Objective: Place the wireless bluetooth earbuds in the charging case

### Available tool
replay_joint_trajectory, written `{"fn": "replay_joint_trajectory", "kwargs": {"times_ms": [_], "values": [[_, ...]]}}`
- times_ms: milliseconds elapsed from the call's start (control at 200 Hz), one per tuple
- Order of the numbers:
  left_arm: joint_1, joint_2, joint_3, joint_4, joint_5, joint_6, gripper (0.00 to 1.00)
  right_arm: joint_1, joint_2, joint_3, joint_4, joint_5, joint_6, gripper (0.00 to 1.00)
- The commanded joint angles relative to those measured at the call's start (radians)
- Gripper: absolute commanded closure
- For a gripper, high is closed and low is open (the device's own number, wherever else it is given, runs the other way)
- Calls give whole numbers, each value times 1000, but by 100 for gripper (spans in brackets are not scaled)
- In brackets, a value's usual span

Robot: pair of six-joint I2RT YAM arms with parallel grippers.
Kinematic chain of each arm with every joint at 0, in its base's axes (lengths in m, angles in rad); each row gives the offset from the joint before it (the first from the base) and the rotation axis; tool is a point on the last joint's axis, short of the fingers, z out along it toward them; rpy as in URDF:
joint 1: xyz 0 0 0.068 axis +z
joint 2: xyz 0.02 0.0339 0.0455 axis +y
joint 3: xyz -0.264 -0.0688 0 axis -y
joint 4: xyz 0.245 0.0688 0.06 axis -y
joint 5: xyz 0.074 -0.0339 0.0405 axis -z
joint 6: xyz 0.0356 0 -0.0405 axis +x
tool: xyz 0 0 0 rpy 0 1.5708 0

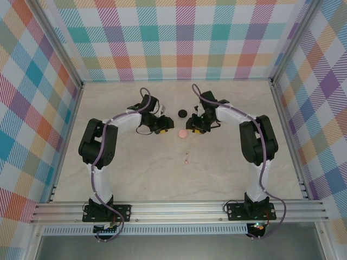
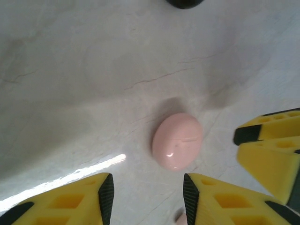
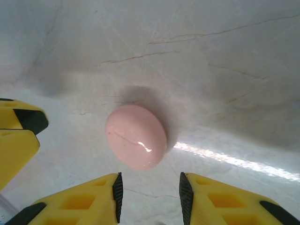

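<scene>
Both arms are crowded in on the pink charging case [image 1: 183, 132], and that's the story here. The left gripper [image 2: 147, 199] hangs just to one side of the case, its fingers [image 2: 213, 204] spread wide with nothing between them. The right gripper [image 3: 150, 197] faces it from the other side of the case, fingers [image 3: 84, 201] likewise apart and empty.

Each wrist camera looks down on the case lying just beyond its own fingertips, untouched. The case lies flat on the surface [image 1: 135, 173] with a seam line showing, and as far as I can judge its lid is shut. That would explain the pincer set-up: one arm to steady the case, the other to work it open.

The pink earbuds [image 1: 186, 158] are tiny pale specks on the bare surface, well apart from the case on the side toward the arm bases, so nothing is loaded yet. A black puck [image 1: 182, 113] sits near the case on its far side. Early days, I'd say: the case needs opening before any bud can go in.
</scene>
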Motion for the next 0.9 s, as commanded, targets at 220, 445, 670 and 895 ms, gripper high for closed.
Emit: {"fn": "replay_joint_trajectory", "kwargs": {"times_ms": [220, 445, 670, 895], "values": [[-2, 66, -9, 103, 137, -37, 54, 5, 60, -1, 52, -90, 41, 70], [-9, 103, 2, 108, 172, -37, 54, 5, 83, 2, 58, -100, 43, 73], [-24, 133, 20, 104, 197, -38, 55, 5, 99, 0, 58, -107, 42, 74], [-37, 169, 39, 107, 205, -44, 56, 5, 107, -3, 57, -104, 37, 77]]}}
